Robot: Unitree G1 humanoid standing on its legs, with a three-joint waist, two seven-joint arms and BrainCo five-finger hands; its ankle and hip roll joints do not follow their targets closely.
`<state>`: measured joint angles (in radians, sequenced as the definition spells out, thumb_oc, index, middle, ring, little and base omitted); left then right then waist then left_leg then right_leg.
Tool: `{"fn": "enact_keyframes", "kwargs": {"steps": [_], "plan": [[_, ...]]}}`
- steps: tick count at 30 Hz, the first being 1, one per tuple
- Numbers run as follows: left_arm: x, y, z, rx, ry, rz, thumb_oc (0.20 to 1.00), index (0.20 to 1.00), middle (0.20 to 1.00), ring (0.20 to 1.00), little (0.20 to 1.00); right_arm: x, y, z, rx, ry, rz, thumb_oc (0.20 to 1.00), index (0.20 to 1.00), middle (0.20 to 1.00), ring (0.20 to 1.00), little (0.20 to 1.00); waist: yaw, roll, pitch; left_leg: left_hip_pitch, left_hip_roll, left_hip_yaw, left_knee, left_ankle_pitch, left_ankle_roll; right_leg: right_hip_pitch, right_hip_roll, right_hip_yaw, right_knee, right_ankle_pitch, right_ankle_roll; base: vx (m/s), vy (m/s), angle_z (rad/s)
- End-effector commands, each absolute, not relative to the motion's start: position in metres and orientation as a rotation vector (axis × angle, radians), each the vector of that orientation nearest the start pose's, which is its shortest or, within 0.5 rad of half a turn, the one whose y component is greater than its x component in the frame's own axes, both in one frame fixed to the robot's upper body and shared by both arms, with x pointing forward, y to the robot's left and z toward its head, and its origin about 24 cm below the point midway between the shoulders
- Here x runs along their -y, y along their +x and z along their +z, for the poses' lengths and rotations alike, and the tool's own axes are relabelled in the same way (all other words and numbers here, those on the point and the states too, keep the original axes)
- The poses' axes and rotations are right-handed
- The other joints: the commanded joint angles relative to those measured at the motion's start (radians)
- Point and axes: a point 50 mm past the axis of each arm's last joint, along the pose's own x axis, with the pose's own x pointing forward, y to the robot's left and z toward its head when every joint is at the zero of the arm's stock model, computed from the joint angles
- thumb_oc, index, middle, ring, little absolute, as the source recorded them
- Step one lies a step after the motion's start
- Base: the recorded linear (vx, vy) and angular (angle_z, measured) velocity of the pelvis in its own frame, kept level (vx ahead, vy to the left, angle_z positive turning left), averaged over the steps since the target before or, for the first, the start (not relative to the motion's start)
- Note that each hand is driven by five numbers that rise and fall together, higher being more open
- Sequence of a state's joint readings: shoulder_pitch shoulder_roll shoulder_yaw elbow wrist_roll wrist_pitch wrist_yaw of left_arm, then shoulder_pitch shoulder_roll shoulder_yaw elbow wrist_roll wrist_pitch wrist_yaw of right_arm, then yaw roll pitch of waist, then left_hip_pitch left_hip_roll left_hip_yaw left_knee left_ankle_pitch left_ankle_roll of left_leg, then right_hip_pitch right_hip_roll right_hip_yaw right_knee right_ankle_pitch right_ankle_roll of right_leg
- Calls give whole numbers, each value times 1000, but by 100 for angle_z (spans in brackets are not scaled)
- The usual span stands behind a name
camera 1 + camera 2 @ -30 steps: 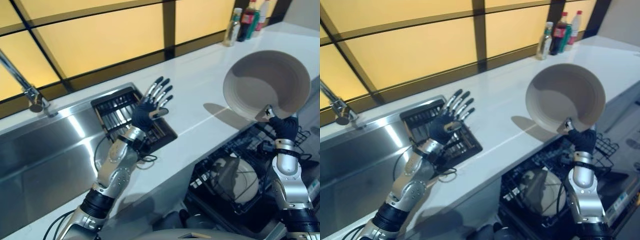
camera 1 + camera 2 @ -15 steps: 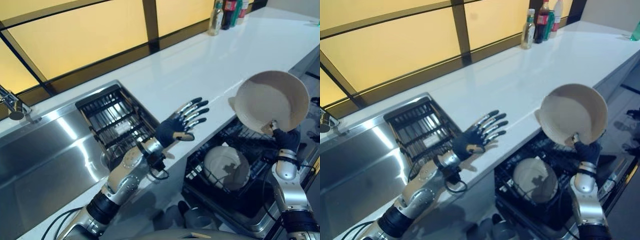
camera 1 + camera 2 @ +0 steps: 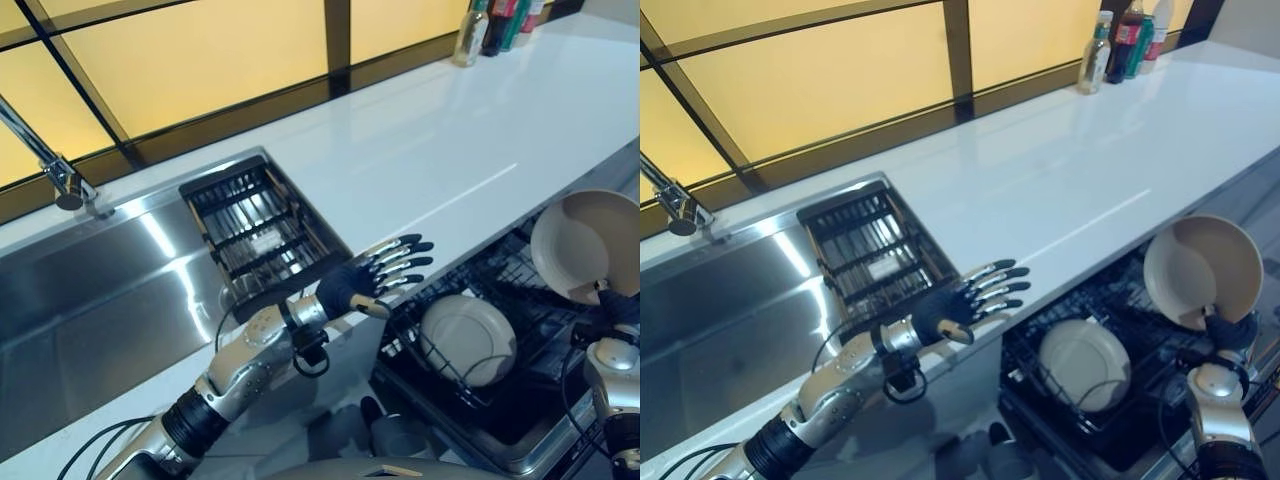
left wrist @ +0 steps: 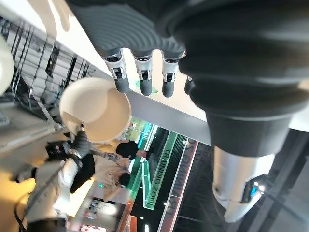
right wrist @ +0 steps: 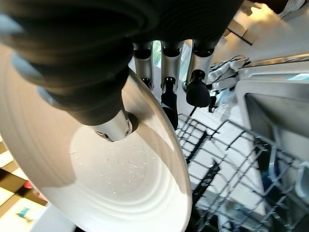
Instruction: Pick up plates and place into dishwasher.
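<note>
Since the earlier frames we see the plate point(image 3: 1200, 268) come down from above the table point(image 3: 1060, 170) to sit low over the dishwasher rack point(image 3: 1110, 330), near the rack's right edge. Our right hand point(image 3: 1230, 330) grasps it at the lower rim: in the right wrist view the thumb presses the plate's inner face while the fingers point(image 5: 168, 92) run behind its edge. We hold the plate tilted, hollow side facing left toward the rack's middle. A second plate point(image 3: 1086, 364) leans in the wires in the left part of the rack, apart from the held one. Our left hand point(image 3: 965, 303) has dropped and swung right too, and now hovers just past the table's front edge, beside the rack's left side, fingers straight and spread, holding nothing. Behind it a dark drying rack point(image 3: 262, 235) sits at the right end of the sink point(image 3: 90, 300), and bottles point(image 3: 1125, 45) stand at the table's far right corner.
</note>
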<state>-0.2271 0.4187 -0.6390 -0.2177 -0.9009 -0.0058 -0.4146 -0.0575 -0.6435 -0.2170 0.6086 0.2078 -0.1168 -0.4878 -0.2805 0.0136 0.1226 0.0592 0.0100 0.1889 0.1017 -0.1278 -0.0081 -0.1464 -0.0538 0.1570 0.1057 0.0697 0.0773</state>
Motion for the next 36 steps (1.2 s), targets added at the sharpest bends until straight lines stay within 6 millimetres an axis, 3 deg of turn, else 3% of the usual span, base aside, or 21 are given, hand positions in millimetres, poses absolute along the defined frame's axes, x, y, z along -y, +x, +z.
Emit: {"fn": "enact_keyframes", "kwargs": {"steps": [1, 7, 12, 18, 30, 36], "plan": [[-41, 201, 127, 182, -616, -1281, 1000, 1000, 1000, 1000, 1000, 403, 229, 74, -88, -510, -925, 200, 200, 200, 200, 200, 8, -17, -27, -91, 18, 61, 135, -61, 96, -44, -47, -20, 94, 7, 95, 45, 9, 2], [-26, 193, 127, 161, -644, -1369, 1000, 1000, 1000, 1000, 1000, 414, 222, 57, -228, -658, -846, 200, 200, 200, 200, 200, -4, -26, -34, -72, 17, 71, 140, -77, 101, -56, -55, -24, 109, 24, 102, 42, -22, -1], [-24, 189, 126, 156, -648, -1418, 1000, 1000, 1000, 1000, 1000, 426, 220, 57, -289, -686, -847, 200, 200, 200, 200, 200, 1, -16, -31, -69, 15, 65, 155, -81, 105, -54, -65, -28, 126, 25, 100, 31, 11, 1], [-16, 188, 134, 200, -646, -1437, 1000, 1000, 1000, 1000, 1000, 419, 219, 40, -381, -760, -772, 200, 200, 200, 200, 200, -1, -18, -36, -62, 19, 72, 144, -81, 104, -51, -63, -39, 120, 17, 102, -1, -15, 5], [-27, 192, 116, 129, -580, -1379, 1000, 1000, 1000, 1000, 1000, 413, 201, 7, -539, -923, -703, 200, 200, 200, 200, 200, 24, -18, -17, -89, 11, 50, 199, -94, 119, -74, -71, -47, 159, 25, 98, 20, -45, 3], [-31, 189, 113, 118, -570, -1387, 1000, 1000, 1000, 1000, 1000, 417, 204, 15, -533, -1041, -736, 200, 200, 200, 200, 200, 42, -20, 1, -110, 16, 37, 222, -90, 115, -71, -72, -58, 159, 22, 95, 3, -47, 10]]}}
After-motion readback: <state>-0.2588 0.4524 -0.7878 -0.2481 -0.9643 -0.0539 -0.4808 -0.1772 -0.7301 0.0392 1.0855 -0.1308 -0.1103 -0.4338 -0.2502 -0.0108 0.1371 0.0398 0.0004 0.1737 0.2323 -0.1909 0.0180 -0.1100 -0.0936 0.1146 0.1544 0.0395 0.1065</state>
